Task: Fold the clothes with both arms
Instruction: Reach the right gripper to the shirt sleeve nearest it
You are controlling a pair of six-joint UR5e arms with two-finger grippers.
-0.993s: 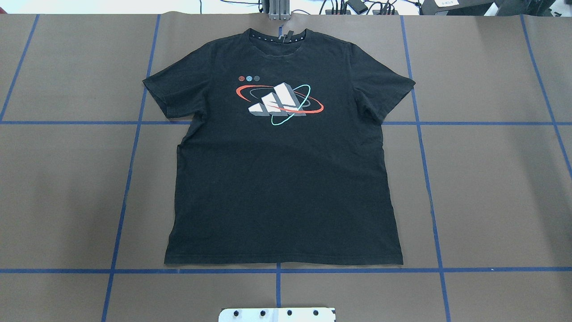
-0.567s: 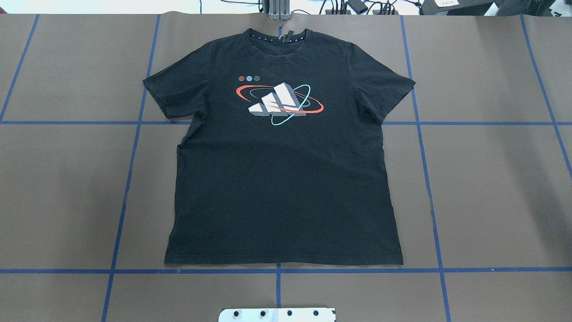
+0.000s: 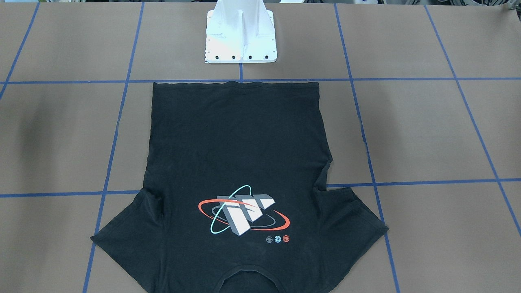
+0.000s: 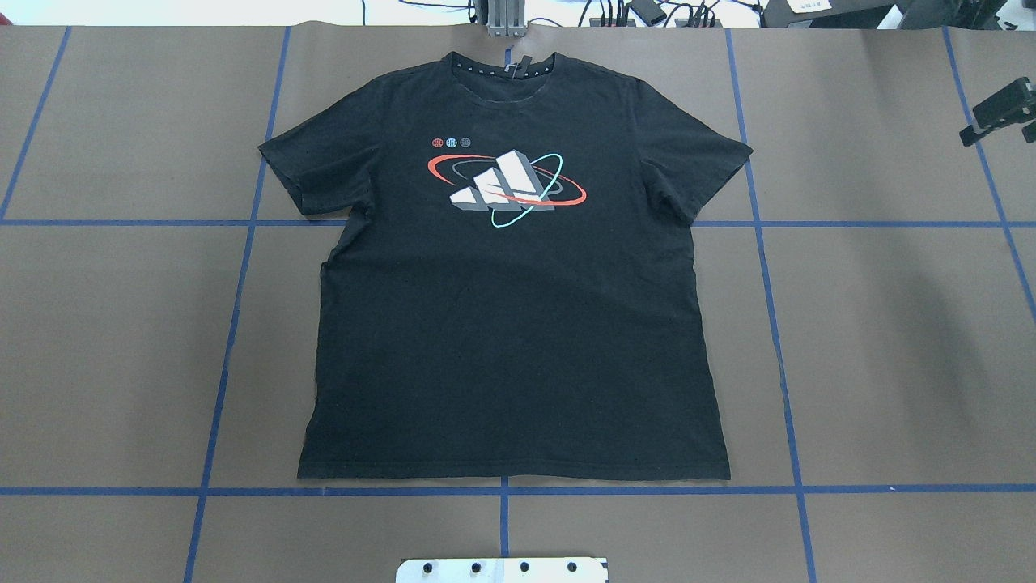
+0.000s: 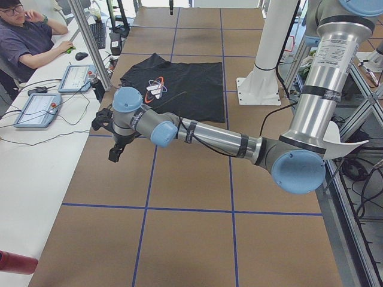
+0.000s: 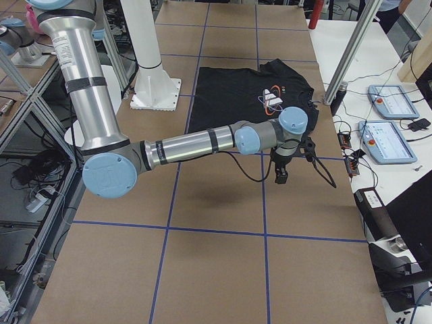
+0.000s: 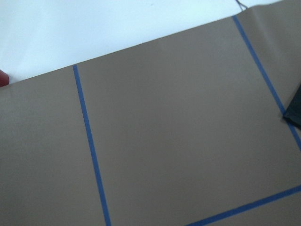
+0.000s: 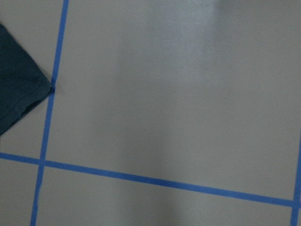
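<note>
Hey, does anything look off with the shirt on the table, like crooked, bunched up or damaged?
Nothing stands out. The T-shirt lies flat, print side up, roughly square with the blue tape grid. There are only small puckers under the sleeves, and no damage shows.

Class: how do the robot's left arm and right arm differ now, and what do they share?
The right arm shows its gripper at the overhead view's edge; the left arm is outside that view. The right wrist camera sees more T-shirt sleeve than the left. Both stretch over table, touching no cloth.
</note>
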